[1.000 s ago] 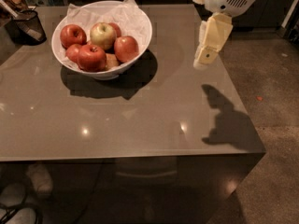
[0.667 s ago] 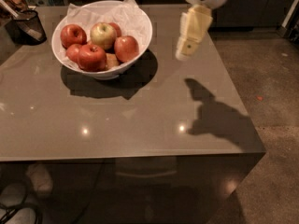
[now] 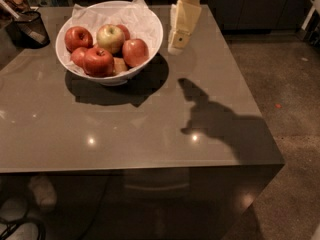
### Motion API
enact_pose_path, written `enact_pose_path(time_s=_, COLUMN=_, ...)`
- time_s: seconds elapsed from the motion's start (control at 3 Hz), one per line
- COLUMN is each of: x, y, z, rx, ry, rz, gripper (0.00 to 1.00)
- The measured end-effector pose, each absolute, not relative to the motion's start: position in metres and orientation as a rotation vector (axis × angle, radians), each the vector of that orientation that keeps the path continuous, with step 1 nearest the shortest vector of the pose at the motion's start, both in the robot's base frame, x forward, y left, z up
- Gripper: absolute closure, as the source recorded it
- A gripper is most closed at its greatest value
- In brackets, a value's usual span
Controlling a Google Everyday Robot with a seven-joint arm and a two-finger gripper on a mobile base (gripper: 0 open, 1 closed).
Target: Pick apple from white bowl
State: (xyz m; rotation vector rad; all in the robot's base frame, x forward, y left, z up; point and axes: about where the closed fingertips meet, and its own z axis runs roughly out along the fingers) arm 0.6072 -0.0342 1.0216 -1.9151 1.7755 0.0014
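Note:
The white bowl [image 3: 150, 21], lined with crumpled white paper, stands on the far left part of the grey table [image 3: 150, 129]. It holds several apples. The dull orange-red apple [image 3: 135, 52] lies on the bowl's right side, next to a yellow-green apple [image 3: 110, 37] and glossier red apples [image 3: 98, 61]. My cream-coloured gripper [image 3: 177, 45] hangs from the top edge, pointing down, just right of the bowl's rim and above the table. It holds nothing that I can see. The arm above it is cut off by the frame.
A small black mesh cup [image 3: 30, 28] with utensils stands at the far left edge of the table. The gripper's shadow [image 3: 215, 119] falls on the table's right part. Dark floor [image 3: 285, 84] lies to the right, cabinets behind.
The gripper has moved left across the table towards the bowl, from the right edge to just beside the rim. Its shadow moved left too. The bowl and apples have not moved.

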Motion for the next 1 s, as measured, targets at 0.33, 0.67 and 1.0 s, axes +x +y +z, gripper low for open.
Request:
enact_pose_path(time_s=0.33, x=0.624, y=-0.024, z=1.011, rx=-1.912, ry=1.782, rz=0.028, gripper=0.00)
enact_pose_path(time_s=0.67, x=0.645, y=-0.004, z=0.997, rx=-1.942, ry=1.775, rz=0.069, gripper=0.18)
enact_pose_path(time_s=1.0, x=0.661, y=0.009, z=0.986, rx=-1.952, ry=1.785, rz=0.110, gripper=0.23)
